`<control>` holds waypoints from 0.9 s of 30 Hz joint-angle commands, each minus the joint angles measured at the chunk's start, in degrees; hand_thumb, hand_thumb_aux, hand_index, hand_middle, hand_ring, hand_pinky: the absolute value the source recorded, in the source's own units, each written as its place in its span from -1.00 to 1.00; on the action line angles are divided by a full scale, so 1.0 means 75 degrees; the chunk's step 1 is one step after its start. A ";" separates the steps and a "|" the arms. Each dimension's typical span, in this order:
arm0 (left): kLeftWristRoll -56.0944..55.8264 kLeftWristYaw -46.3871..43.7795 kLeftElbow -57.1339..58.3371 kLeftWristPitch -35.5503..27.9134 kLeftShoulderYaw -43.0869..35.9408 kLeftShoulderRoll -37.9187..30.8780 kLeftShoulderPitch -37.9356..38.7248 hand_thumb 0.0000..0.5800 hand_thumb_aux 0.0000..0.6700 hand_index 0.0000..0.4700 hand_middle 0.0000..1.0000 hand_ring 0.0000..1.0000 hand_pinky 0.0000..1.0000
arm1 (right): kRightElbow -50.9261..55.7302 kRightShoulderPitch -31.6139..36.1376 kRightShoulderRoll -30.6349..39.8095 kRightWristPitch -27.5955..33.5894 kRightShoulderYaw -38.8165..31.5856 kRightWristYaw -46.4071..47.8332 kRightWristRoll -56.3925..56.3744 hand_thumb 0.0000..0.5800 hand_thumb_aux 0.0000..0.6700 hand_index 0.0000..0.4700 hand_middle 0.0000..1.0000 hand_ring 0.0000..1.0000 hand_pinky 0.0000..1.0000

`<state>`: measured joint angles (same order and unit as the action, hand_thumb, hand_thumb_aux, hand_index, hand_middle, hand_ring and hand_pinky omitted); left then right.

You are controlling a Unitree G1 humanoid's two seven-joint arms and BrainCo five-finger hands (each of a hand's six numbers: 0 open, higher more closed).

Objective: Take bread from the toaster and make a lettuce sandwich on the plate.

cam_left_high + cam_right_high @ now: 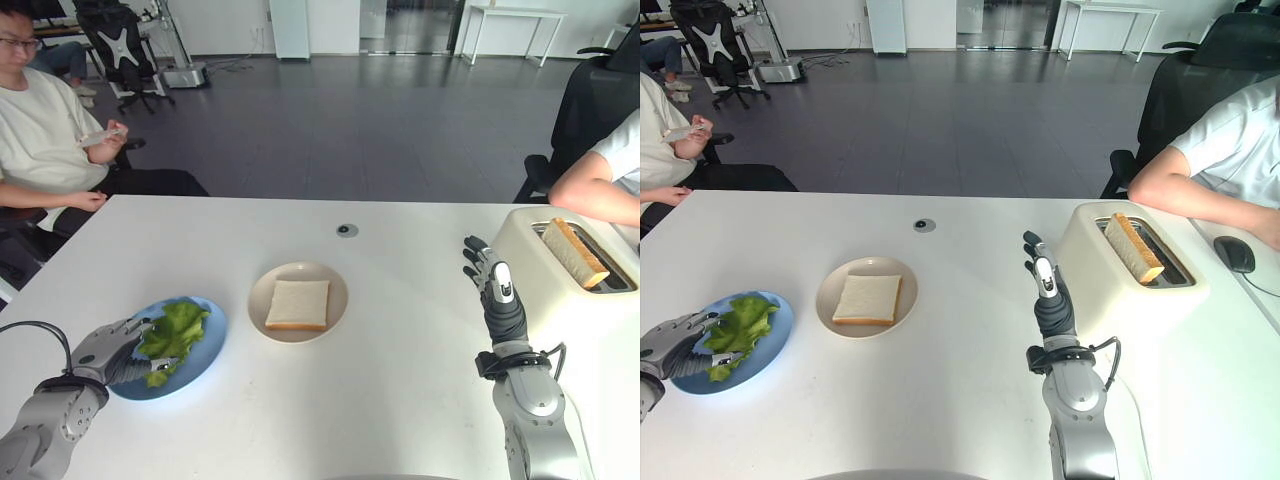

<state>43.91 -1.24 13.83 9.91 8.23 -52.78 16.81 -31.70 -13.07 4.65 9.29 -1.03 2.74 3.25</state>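
Observation:
A slice of white bread [298, 303] lies flat on the beige plate [264, 288] at the table's middle. Green lettuce [173, 331] is piled on a blue plate [205, 357] to its left. My left hand [118, 352] rests at that plate's near-left rim, its fingers spread open at the lettuce's left side. At the right stands a cream toaster [560, 300] with a second slice of bread [574, 252] sticking up from its slot. My right hand [495, 290] is held upright just left of the toaster, fingers straight and holding nothing.
A small round metal disc [347, 230] is set into the table behind the beige plate. A black mouse [1234, 254] lies right of the toaster, by a seated person's arm. Another person sits at the far left.

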 commanded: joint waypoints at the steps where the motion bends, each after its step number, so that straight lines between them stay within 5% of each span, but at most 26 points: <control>1: 0.0033 0.0149 0.0141 0.0080 -0.0231 -0.0165 -0.0188 1.00 1.00 1.00 -1.00 -1.00 -1.00 | -0.0155 -0.0059 -0.0020 0.0142 0.0075 -0.0006 -0.0086 -1.00 -1.00 -1.00 -1.00 -1.00 -1.00; 12: -0.0345 0.0344 -0.0461 0.0195 0.0027 -0.0210 -0.0355 1.00 1.00 1.00 -1.00 -1.00 -1.00 | -0.0093 0.0025 -0.0043 0.0127 0.0104 -0.0016 -0.0078 -1.00 -1.00 -1.00 -1.00 -1.00 -1.00; 18: -0.1971 -0.0825 -0.2599 -0.0148 0.0650 0.0086 -0.1305 1.00 1.00 1.00 -1.00 -1.00 -1.00 | -0.0018 0.0364 0.0089 0.0207 0.0382 0.0041 -0.0173 -1.00 -1.00 -1.00 -1.00 -1.00 -1.00; 27: -0.0953 -0.1467 -0.1309 -0.0210 -0.2551 0.2047 -0.4488 1.00 1.00 1.00 -1.00 -1.00 -1.00 | -0.0074 0.1267 0.0487 0.0405 0.0957 0.0198 -0.0372 -1.00 -1.00 -1.00 -1.00 -1.00 -1.00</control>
<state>34.57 -11.53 0.77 7.99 -7.02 -39.37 -14.82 -31.17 -5.35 7.17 10.96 4.77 3.76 1.49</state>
